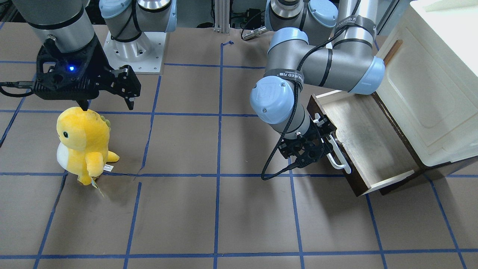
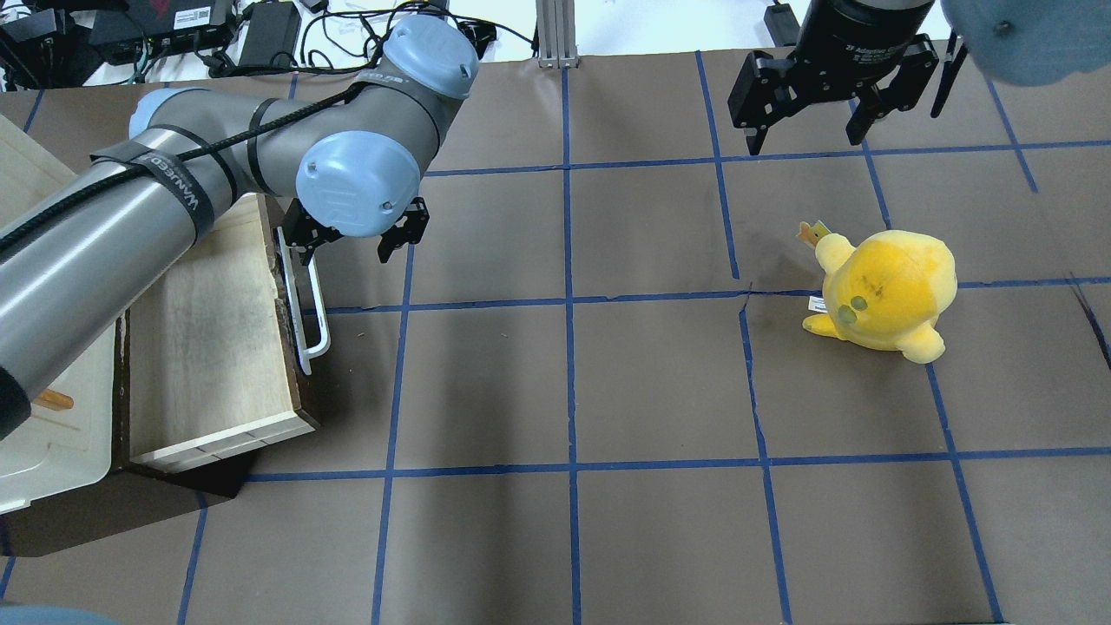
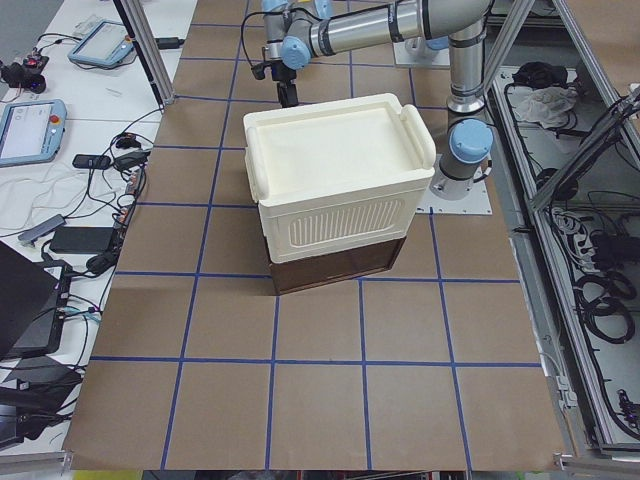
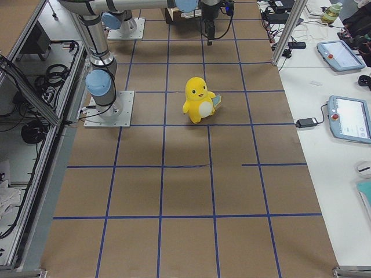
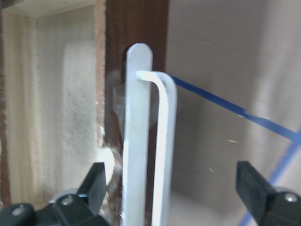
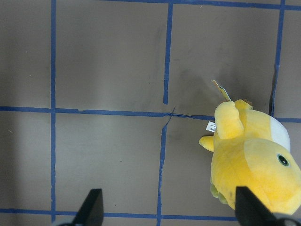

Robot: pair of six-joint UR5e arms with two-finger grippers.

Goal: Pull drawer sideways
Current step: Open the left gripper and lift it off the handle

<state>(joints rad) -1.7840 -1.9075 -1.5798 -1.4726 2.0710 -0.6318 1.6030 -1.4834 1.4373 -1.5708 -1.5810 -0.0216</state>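
The drawer (image 1: pixel 368 140) stands pulled out of the cream cabinet (image 1: pixel 429 93), its pale wood floor showing and its dark brown front facing the table's middle. The drawer also shows in the overhead view (image 2: pixel 204 347). Its white bar handle (image 1: pixel 339 155) runs along the front. My left gripper (image 1: pixel 317 140) is open at the handle's end. In the left wrist view the handle (image 5: pixel 160 141) stands between the two spread fingers (image 5: pixel 94 186), closer to the left one, and the jaws are not closed on it. My right gripper (image 2: pixel 805 139) is open and empty above the table, far from the drawer.
A yellow plush toy (image 1: pixel 84 144) stands on the brown papered table just below my right gripper (image 1: pixel 107 104); it also shows in the right wrist view (image 6: pixel 254 160). The cabinet's cream body stands beside the drawer. Blue tape lines grid the table.
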